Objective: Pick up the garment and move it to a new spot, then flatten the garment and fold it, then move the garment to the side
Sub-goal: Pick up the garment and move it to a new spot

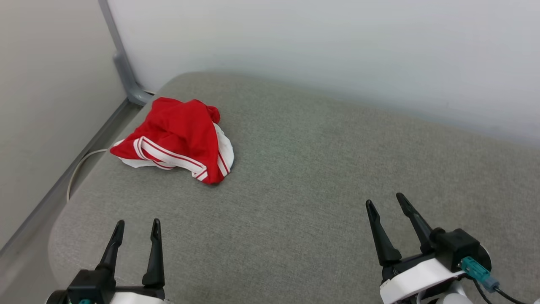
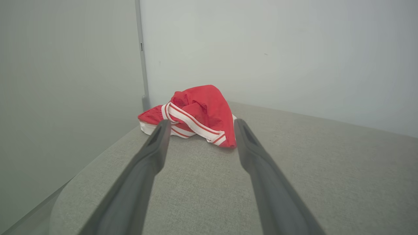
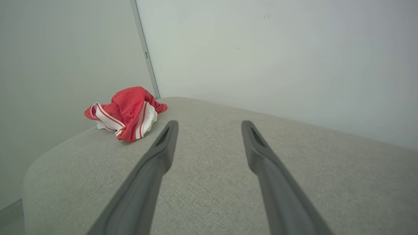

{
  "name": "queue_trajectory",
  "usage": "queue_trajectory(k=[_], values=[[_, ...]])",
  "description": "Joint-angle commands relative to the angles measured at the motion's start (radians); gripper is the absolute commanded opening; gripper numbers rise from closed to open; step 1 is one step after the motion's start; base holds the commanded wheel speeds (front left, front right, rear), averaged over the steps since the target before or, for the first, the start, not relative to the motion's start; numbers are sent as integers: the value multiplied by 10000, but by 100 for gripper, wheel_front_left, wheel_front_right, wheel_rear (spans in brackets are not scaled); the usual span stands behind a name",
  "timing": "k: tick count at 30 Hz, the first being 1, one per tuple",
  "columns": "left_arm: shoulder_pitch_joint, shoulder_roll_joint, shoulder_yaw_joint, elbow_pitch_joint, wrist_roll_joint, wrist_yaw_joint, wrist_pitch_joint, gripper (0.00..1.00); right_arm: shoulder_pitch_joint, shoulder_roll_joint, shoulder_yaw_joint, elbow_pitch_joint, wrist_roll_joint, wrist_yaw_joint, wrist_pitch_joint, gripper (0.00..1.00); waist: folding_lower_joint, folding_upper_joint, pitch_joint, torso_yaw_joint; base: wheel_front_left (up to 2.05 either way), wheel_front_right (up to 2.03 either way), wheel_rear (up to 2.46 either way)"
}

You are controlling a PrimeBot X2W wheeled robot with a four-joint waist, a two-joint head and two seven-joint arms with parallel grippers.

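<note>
Left gripper (image 1: 139,222) and right gripper (image 1: 384,199) both spread wide, empty, over grey cushion (image 1: 303,177); garment (image 1: 177,135) crumpled in heap near cushion's far-left edge, well apart from both

No lettering, number or label can be read on the crumpled garment (image 1: 177,137) or anywhere else.

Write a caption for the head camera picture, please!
Crumpled red garment lies on gray cushion; left gripper and right gripper open, apart from it.
</note>
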Motion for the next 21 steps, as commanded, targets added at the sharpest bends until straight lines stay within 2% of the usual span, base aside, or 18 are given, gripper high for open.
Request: queue_trajectory(k=[1, 4, 8, 11, 14, 19, 21], values=[[-230, 2, 14, 71, 21, -69, -28, 100, -166, 9, -39, -58, -139, -7, -21, 100, 0, 0, 299, -201, 0, 0, 0], [-793, 137, 135, 229, -196, -163, -28, 100, -372, 8, -129, -166, -412, -7, -19, 100, 0, 0, 872, -452, 0, 0, 0], [-1840, 739, 183, 754, -638, -222, -26, 100, -612, 8, -380, -352, -832, -7, -19, 100, 0, 0, 1781, -759, 0, 0, 0], [-2833, 1662, -151, 1583, -1179, -238, -26, 100, -799, 8, -507, -503, -1192, -7, -21, 100, 0, 0, 2441, -993, 0, 0, 0], [-4031, 2890, -769, 2404, -2048, -242, 405, 100, -973, 6, -671, -663, -1461, -7, -19, 100, 0, 0, 3052, -1231, 0, 0, 0], [-5754, 4883, -2005, 3321, -4177, -233, 2254, 100, -1298, 5, -1001, -1040, -1895, -7, -21, 100, 0, 0, 3993, -1564, 0, 0, 0], [-6304, 5488, -2524, 3506, -5068, -233, 3195, 100, -1424, 6, -1194, -1205, -1964, -7, -19, 100, 0, 0, 4297, -1671, 0, 0, 0]])
